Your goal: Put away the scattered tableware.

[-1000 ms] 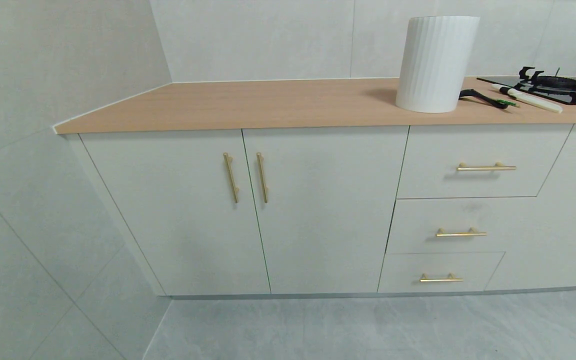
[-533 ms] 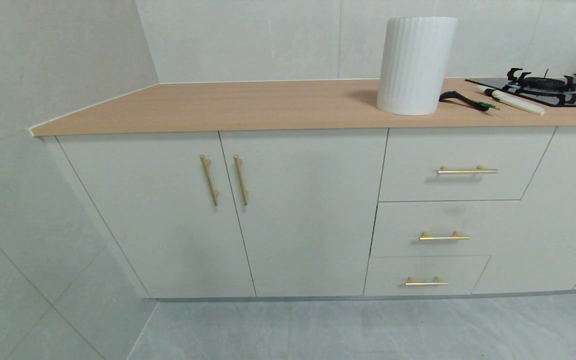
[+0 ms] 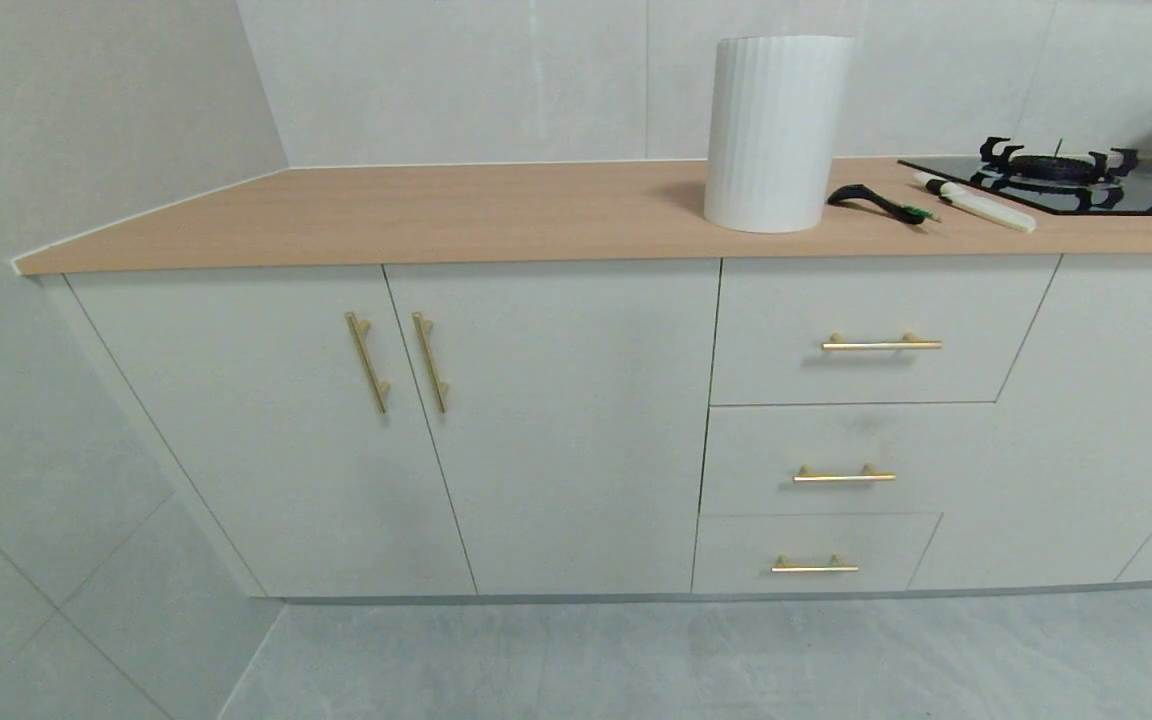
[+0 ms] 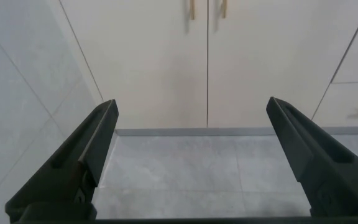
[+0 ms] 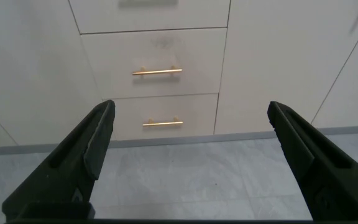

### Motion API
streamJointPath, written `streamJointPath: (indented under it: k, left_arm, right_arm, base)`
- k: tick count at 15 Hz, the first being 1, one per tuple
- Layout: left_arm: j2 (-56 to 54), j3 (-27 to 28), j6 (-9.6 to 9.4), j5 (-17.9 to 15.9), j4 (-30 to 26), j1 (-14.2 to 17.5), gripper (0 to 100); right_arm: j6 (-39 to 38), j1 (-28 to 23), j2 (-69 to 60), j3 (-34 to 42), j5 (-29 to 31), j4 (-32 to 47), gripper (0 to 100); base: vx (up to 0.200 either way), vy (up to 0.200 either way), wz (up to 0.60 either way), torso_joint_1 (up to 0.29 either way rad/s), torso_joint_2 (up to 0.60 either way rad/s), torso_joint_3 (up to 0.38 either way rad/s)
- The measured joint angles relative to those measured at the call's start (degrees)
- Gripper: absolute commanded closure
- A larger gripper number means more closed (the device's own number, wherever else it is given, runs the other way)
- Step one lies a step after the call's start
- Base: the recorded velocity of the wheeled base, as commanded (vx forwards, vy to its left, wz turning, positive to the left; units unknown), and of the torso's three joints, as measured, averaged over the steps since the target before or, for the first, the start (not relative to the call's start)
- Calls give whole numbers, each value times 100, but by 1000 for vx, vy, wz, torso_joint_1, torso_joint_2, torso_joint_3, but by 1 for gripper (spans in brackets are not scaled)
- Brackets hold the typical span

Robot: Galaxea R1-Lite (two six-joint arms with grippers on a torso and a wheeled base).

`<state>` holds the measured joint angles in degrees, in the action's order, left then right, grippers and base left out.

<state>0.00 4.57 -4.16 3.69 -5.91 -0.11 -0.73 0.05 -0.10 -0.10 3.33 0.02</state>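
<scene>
left end effector [image 4: 191, 104]: fingers apart, holding nothing, facing double doors [image 4: 207, 62] below and left of white ribbed canister [image 3: 778, 133]. right end effector [image 5: 189, 106]: fingers apart, holding nothing, facing drawers [image 5: 157, 62] below canister. canister upright on bench [image 3: 386, 215]. just right of canister: black utensil [image 3: 876, 203], lying flat. farther right of canister: cream-handled utensil [image 3: 976, 201], lying flat beside hob [image 3: 1066, 195].

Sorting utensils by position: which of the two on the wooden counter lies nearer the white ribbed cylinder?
The black curved utensil, just beside the white ribbed cylinder; the cream straight utensil lies farther off, by the black stovetop.
</scene>
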Motion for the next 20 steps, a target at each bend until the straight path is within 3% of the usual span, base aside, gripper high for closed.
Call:
streamJointPath:
  k: [3, 15, 20]
  left_arm:
    - [0, 0, -5, -2, 0, -5, 0]
    - [0, 0, -2, -2, 1, 4, 0]
    - [0, 0, 0, -2, 0, 4, 0]
  right_arm:
    - [-5, 0, 2, 0, 0, -2, 0]
    - [-6, 0, 2, 0, 1, -2, 0]
    - [-5, 0, 2, 0, 1, -2, 0]
  base:
    - [0, 0, 0, 0, 0, 0]
    - [200, 0, 0, 2, 3, 2]
    - [0, 0, 0, 0, 0, 0]
